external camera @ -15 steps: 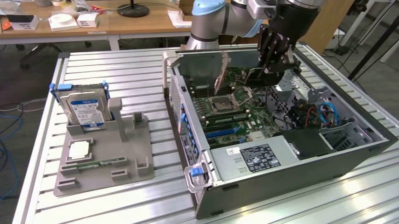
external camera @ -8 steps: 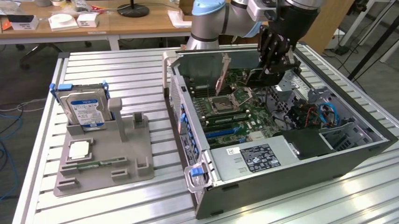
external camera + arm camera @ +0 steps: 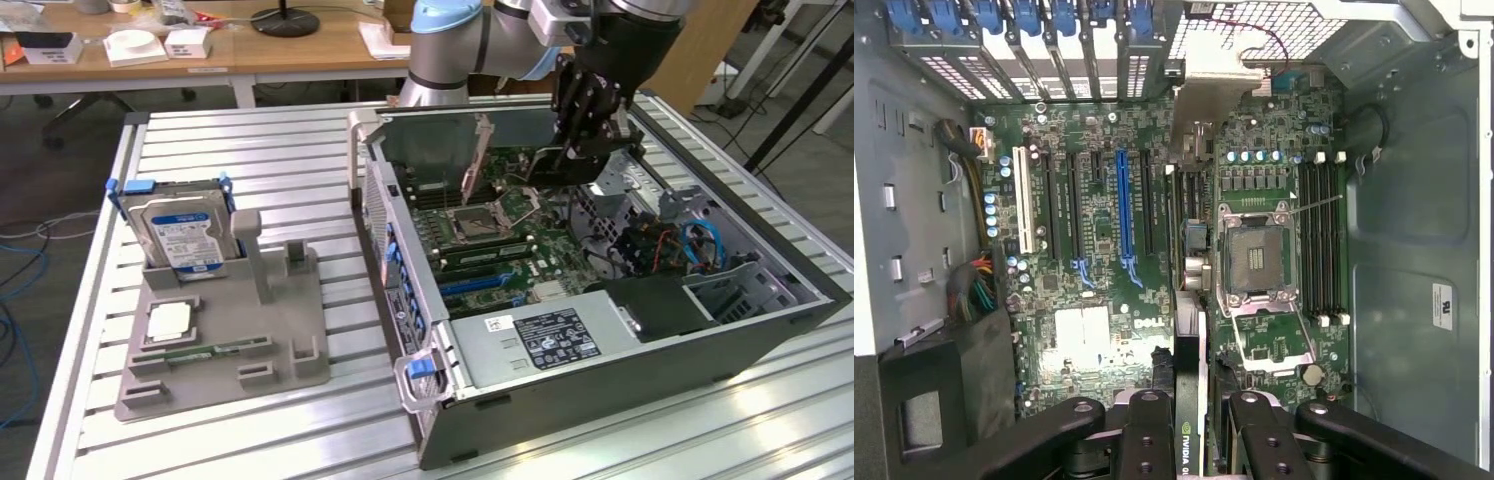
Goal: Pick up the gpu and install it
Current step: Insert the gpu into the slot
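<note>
one thing it all turns on: the gpu [image 3: 1189, 450] sits right between the fingers, held on edge. Its long axis runs straight out ahead of the fingertips, parallel to the expansion slots on the motherboard [image 3: 1084, 330] underneath.
holder tray [image 3: 227, 350]: way off from the fingers at the exterior view's left, outside the case, on the slatted table [image 3: 267, 140].
hard drive [image 3: 184, 240]: standing upright in that tray, well apart from the fingers.
computer case [image 3: 747, 330]: lying on its side with the panel off, and the fingers reach down into the open side, near its far end.
blue slot [image 3: 1121, 200]: off to one side of the fingers, running the same way as the card. The card's line passes beside it, on the side toward the CPU socket, not over it.
CPU socket [image 3: 1254, 260]: bare, no cooler on it, on the other side of the card and ahead of the fingertips.
gpu from the room side [image 3: 554, 170]: a dark board hanging just below the fingers, over the back part of the motherboard.
gripper [image 3: 577, 150]: fingers pinching the gpu across its two flat faces. In the wrist view [image 3: 1191, 395] you can see the card's green label poking out between them.
seated or not: honestly can't tell. My guess is it's lined up over the black slot next to the blue one and not yet pushed home.
arm: only the one, so nothing else is closer.
</note>
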Controlling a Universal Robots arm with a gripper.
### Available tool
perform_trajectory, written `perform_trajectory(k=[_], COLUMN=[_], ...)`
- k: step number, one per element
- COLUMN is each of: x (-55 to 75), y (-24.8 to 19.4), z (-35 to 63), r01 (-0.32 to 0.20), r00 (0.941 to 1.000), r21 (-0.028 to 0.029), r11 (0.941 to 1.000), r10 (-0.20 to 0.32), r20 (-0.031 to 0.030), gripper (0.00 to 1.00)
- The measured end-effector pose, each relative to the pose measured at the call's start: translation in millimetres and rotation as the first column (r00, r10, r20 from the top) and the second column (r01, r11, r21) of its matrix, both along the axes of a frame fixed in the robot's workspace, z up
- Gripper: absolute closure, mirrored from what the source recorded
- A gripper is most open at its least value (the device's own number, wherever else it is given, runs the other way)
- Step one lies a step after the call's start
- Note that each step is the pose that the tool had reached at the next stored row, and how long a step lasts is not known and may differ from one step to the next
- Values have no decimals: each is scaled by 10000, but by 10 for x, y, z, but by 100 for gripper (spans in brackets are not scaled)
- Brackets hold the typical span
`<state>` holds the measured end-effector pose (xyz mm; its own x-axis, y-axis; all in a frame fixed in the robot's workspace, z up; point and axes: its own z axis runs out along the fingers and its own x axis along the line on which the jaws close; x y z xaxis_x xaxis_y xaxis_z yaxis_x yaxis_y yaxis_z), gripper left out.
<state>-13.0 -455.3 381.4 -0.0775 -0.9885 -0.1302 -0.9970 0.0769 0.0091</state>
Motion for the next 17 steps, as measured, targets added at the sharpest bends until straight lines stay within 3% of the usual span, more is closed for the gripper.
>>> perform_trajectory(k=[17], x=[-2], y=[-3], z=[-45], r01=[1], r00=[10000], r21=[-1], r11=[10000], r10=[-1], r20=[-1], gripper=[74])
